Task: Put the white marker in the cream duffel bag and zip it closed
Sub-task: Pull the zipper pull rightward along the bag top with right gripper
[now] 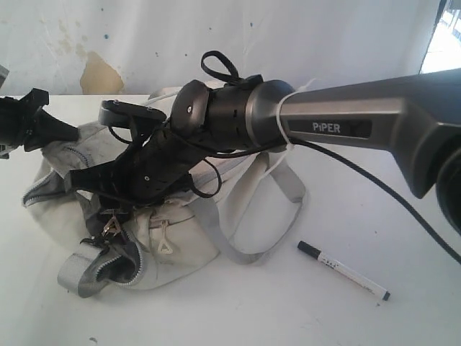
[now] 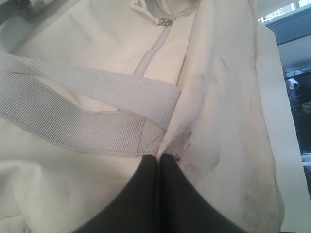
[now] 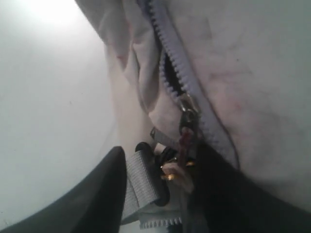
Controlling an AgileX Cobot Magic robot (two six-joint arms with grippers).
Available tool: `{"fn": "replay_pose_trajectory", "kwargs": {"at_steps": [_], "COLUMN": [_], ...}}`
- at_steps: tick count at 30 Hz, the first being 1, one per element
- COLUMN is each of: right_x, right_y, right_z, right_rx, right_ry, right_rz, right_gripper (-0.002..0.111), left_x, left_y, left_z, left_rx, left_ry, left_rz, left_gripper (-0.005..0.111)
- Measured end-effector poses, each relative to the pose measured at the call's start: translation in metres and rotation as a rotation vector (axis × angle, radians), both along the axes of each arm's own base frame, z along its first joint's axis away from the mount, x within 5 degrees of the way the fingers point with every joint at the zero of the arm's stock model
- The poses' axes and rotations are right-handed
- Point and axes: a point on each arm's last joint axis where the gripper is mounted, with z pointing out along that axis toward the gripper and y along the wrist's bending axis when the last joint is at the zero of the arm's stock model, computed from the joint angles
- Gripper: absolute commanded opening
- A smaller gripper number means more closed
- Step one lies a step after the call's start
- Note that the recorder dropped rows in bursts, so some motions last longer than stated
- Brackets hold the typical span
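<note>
Right gripper (image 3: pixel 165 190) spread around the zipper pull (image 3: pixel 187 120) of the cream duffel bag (image 1: pixel 180 245); left gripper (image 2: pixel 159 161) pressed together against its fabric. White marker (image 1: pixel 344 270) lay on the surface (image 1: pixel 288 321) at four o'clock from the bag, its axis ten-to-four, nearer the right arm.

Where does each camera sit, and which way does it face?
Exterior: off the arms, looking down across the table at the cream duffel bag and white marker; right arm and left hand show.
Left wrist: on the left arm, facing bag fabric and a grey handle; shut hand pinches fabric.
Right wrist: on the right arm, facing the bag's zipper; right hand open by the pull.
All three share the bag.
</note>
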Motion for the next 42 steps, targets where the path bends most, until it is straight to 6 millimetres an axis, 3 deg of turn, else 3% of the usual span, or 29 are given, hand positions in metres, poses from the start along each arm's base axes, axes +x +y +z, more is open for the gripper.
{"fn": "replay_pose_trajectory", "kwargs": {"at_steps": [7,16,22,37,42], "right_x": [-0.004,-0.029,-0.027,-0.023,-0.022], "right_y": [0.002,0.021,0.021,0.026,0.028], "right_z": [-0.002,0.004,0.005,0.001,-0.011], "right_rx": [-0.022,-0.139,-0.232,-0.195,-0.203], "right_ry": [0.040,-0.044,-0.137,-0.159,-0.156], "right_rz": [-0.035,0.014,-0.074,-0.113,-0.111], "right_gripper": [0.043,0.042,0.042,0.034,0.034], "left_x": [0.000,0.000,0.000,0.000,0.000], "left_y": [0.000,0.001,0.001,0.001,0.001], "left_z": [0.000,-0.001,-0.001,-0.001,-0.001], "left_rx": [0.005,0.013,0.013,0.016,0.016], "left_ry": [0.001,0.001,0.001,0.000,0.000], "left_rz": [-0.004,-0.003,-0.003,0.002,0.002], "left_gripper": [0.000,0.000,0.000,0.000,0.000]}}
